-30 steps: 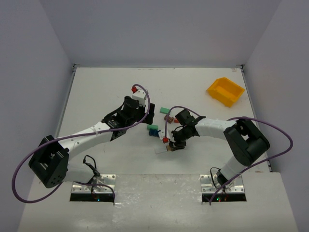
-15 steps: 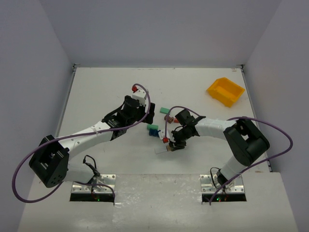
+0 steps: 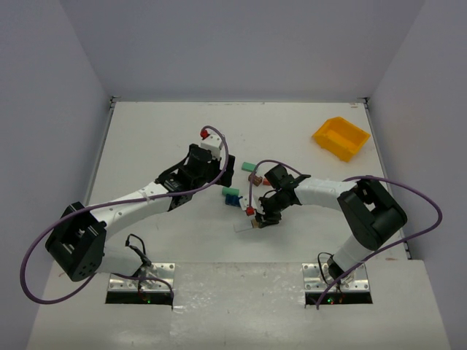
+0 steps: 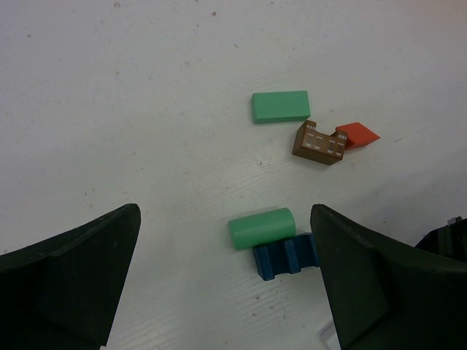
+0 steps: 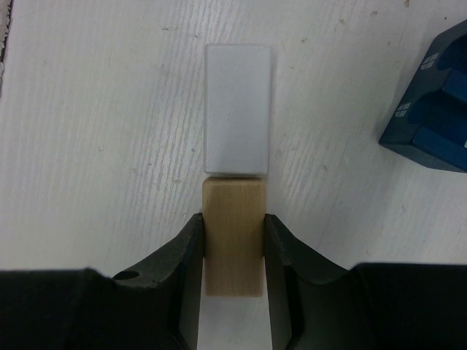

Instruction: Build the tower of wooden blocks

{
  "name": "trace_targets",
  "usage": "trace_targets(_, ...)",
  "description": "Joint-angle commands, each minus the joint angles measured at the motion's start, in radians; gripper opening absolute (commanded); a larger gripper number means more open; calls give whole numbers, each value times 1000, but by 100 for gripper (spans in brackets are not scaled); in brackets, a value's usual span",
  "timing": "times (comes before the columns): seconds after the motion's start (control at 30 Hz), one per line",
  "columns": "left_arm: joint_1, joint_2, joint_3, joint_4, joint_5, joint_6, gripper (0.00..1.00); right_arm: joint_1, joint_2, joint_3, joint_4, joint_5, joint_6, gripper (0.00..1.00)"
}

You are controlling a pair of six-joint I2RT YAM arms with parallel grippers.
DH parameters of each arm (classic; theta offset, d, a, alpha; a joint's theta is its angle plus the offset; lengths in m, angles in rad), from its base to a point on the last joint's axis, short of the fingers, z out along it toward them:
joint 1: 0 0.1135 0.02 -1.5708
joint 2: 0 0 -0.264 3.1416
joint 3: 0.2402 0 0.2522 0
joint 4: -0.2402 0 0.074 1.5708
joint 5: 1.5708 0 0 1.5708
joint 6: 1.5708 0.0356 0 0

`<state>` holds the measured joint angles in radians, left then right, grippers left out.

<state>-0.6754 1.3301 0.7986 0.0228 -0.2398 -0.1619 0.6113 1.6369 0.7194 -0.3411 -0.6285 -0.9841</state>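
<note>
Nothing is seen to have moved since the earlier frame. A pale wooden block (image 5: 233, 233), beside the white plank (image 5: 238, 109) near the table's centre, is clamped by the right gripper (image 5: 233, 219). The left gripper (image 4: 225, 217) is spread wide and empty.

The blue block (image 5: 430, 109) runs off the frame's edge.

we see green wooden cylinder (image 4: 260, 227) against blue notched wooden block (image 4: 286, 257) | brown wooden block (image 4: 318, 141) touching red wooden wedge (image 4: 357, 135) | green flat wooden block (image 4: 280, 106) just beside brown block
</note>
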Motion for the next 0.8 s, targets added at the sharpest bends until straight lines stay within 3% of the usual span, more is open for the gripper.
trace_targets(0.0,-12,1,40,31,-6,2,100,7,15,17,-33,4,-5,27)
trace_targets(0.57,-13,3,39,29,-8,3,100,17,9,19,-3,3,20,27)
trace_targets(0.77,-13,3,40,29,-4,4,100,19,12,18,-7,7,19,38)
